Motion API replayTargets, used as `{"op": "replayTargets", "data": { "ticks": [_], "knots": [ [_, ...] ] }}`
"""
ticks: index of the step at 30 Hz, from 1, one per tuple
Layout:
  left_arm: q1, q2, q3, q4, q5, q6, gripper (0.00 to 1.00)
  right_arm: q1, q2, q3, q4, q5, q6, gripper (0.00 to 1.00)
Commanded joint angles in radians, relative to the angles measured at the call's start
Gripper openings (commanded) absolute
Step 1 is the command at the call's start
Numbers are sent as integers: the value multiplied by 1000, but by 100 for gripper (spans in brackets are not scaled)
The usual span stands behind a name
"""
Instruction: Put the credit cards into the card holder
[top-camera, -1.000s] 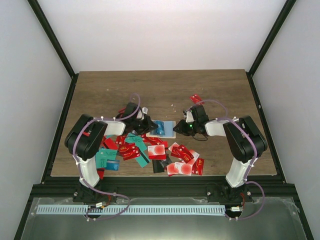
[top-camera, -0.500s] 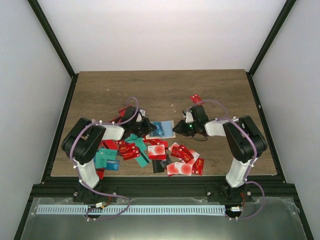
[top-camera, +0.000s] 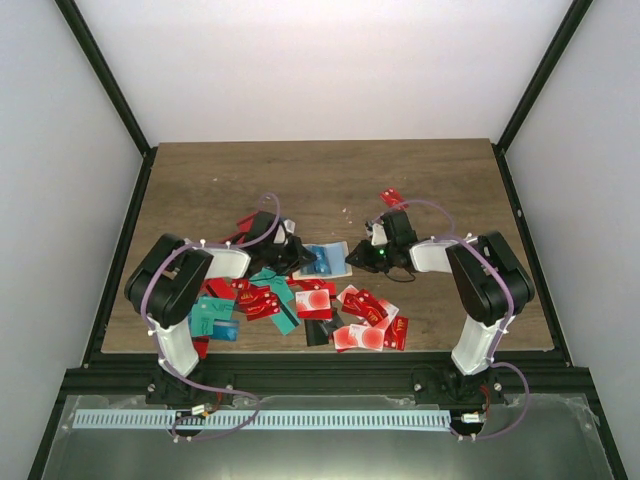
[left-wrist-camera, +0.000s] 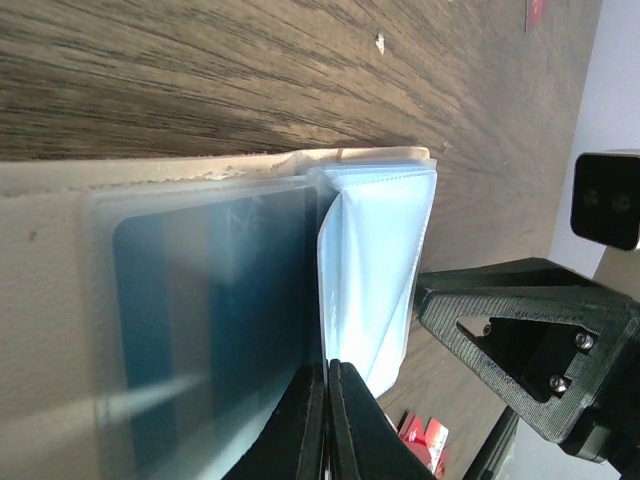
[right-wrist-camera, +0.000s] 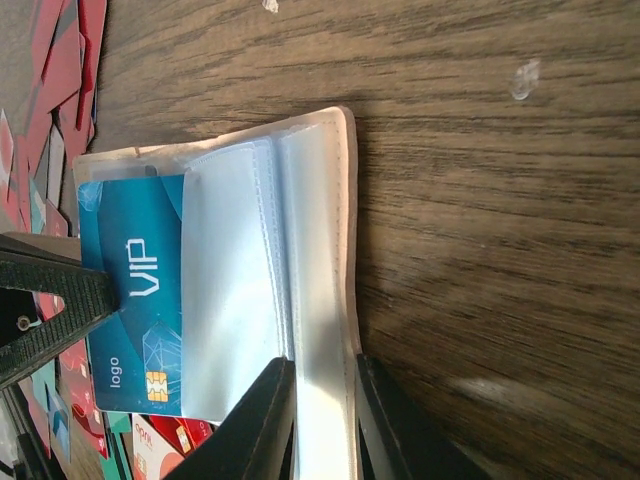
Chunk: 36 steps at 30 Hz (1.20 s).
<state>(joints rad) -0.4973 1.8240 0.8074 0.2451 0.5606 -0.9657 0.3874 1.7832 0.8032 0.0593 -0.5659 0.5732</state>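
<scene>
R claw (right-wrist-camera: 322, 378) grips card holder (right-wrist-camera: 320, 200) edge; L claw (left-wrist-camera: 327, 378) prob pinches blue card (right-wrist-camera: 135, 280)

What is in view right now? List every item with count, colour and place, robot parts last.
card holder: one, beige outside with pale blue sleeves, lying open at the table's centre.
blue VIP card: one, blue, held tilted up in the left tool, its edge at the holder's sleeves.
loose credit cards: many, overlapping too much to count, mostly red, some teal, black and white-and-red; heaped along the near side of the table.
lone red card: one, red, apart from the heap, beyond the right arm.
table: one, brown wood grain.
left tool: one, black, shut, tips at the holder's sleeves.
right tool: one, black, closed on the holder's edge.
</scene>
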Motion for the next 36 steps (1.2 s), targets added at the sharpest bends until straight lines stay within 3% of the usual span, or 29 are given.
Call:
{"op": "replayTargets", "data": {
  "ticks": [1, 17, 27, 36],
  "knots": [
    [-15, 2, 19, -97, 56, 65, 4, -5, 11, 34, -4, -8, -9, 19],
    [-24, 116, 65, 37, 63, 68, 7, -4, -6, 21, 3, -37, -5, 19],
    [-43, 136, 92, 6, 52, 82, 11, -5, -15, 36, -3, -42, -9, 19],
    [-72, 144, 185, -160, -14, 135, 22, -5, -25, 48, -19, -37, -15, 19]
  ]
}}
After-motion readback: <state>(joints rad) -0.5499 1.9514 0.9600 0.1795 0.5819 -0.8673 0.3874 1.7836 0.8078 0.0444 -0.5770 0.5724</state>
